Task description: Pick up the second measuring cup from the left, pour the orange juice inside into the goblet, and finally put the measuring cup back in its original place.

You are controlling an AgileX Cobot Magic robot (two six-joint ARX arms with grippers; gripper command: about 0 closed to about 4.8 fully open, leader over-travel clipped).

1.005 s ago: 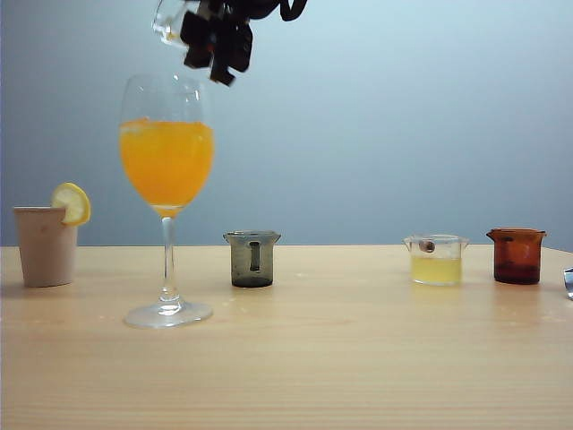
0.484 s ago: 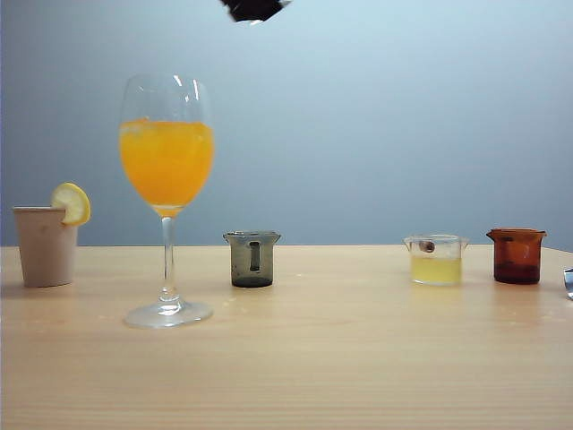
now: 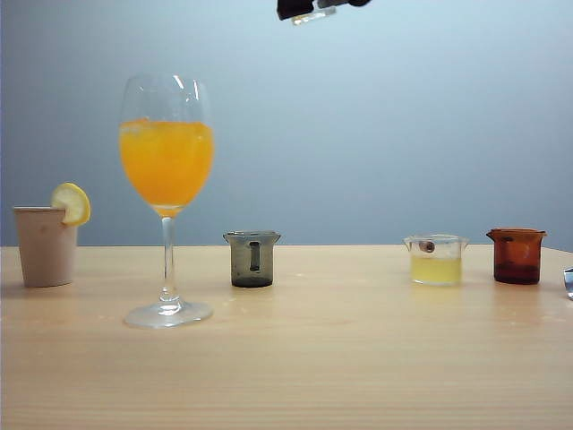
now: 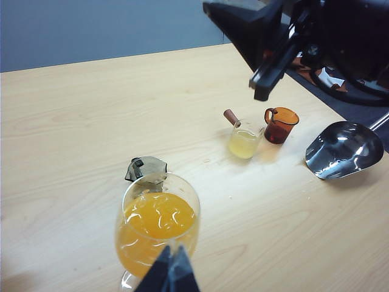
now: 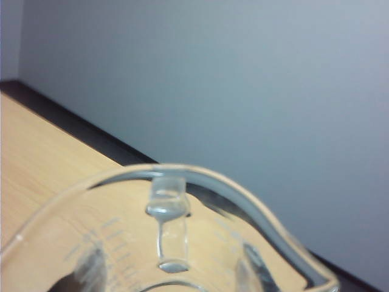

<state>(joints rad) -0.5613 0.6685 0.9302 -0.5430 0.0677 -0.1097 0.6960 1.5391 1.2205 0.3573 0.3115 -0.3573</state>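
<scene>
The goblet (image 3: 167, 260) stands at the left of the table, its bowl more than half full of orange juice (image 3: 166, 161). High at the exterior view's top edge, to the right of the goblet, my right gripper (image 3: 309, 7) is shut on the clear measuring cup (image 3: 315, 16). In the right wrist view that cup (image 5: 121, 237) looks empty, and the gripper (image 5: 169, 277) shows only as dark fingers (image 5: 85, 274) through the glass. My left gripper (image 4: 173, 271) is shut with nothing in it, just in front of the goblet (image 4: 129, 193) and its juice (image 4: 159, 216).
A beige tumbler with a lemon slice (image 3: 45, 244) stands far left. A smoky grey cup (image 3: 252, 259) sits right of the goblet, with a pale yellow cup (image 3: 436, 260) and a brown cup (image 3: 517, 255) further right. A metal scoop (image 4: 343, 149) lies beyond them.
The right gripper with the measuring cup has swung from above the goblet's rim to the right along the top of the view. The juice level in the goblet is unchanged.
</scene>
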